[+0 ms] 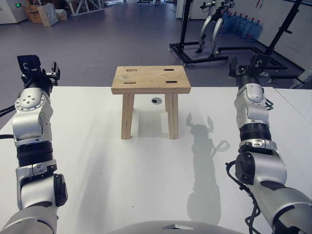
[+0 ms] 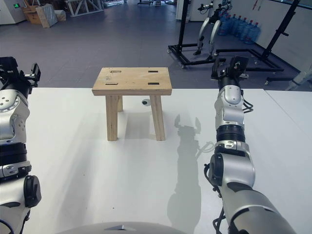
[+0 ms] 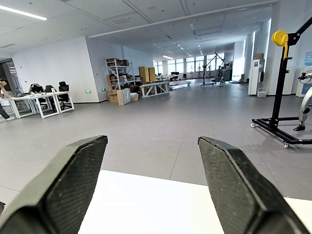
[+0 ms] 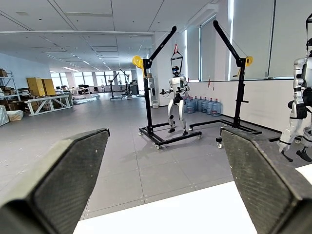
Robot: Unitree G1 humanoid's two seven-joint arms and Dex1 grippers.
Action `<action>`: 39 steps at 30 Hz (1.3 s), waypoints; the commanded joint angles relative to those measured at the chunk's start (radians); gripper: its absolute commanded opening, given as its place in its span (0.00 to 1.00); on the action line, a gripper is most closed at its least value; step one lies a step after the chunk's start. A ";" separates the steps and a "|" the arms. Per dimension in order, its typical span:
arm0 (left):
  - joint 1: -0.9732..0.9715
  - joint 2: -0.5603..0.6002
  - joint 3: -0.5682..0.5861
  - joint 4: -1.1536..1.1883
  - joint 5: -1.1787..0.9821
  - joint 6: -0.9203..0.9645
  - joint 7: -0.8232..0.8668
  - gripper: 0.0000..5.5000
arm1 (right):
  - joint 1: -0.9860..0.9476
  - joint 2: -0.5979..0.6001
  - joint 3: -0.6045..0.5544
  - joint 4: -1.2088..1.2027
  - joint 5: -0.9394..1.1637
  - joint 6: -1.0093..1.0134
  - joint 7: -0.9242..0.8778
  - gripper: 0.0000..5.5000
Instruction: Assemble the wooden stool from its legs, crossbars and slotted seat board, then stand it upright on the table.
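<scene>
The wooden stool (image 1: 150,81) stands upright near the far edge of the white table (image 1: 146,185), its slotted seat board on top and its legs (image 1: 127,117) on the tabletop. My left gripper (image 1: 38,69) is raised at the table's far left, well apart from the stool, open and empty, its fingers (image 3: 63,190) spread wide in the left wrist view. Raised at the far right, my right gripper (image 1: 247,65) is also open with nothing between its fingers (image 4: 265,180).
A small round dark fitting (image 1: 156,101) sits in the tabletop behind the stool. Beyond the table's far edge lies open grey floor with black stands (image 1: 204,53) and water bottles (image 1: 246,27) at the back right.
</scene>
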 commanded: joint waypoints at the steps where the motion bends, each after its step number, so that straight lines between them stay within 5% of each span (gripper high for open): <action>1: -0.031 -0.008 -0.007 0.006 0.013 -0.005 0.001 0.62 | -0.005 0.009 0.002 -0.008 -0.002 -0.005 -0.007 0.76; 10: -0.048 -0.086 -0.067 0.057 0.034 -0.050 0.015 0.62 | 0.067 0.062 0.010 -0.111 0.007 0.028 -0.026 0.76; 18: 0.048 -0.216 -0.092 -0.031 0.065 -0.041 0.097 0.62 | 0.233 0.186 0.044 -0.457 0.017 0.173 -0.091 0.76; 39: 0.027 -0.256 -0.105 -0.052 0.074 -0.012 0.094 0.62 | 0.304 0.266 0.112 -0.632 -0.018 0.276 -0.118 0.76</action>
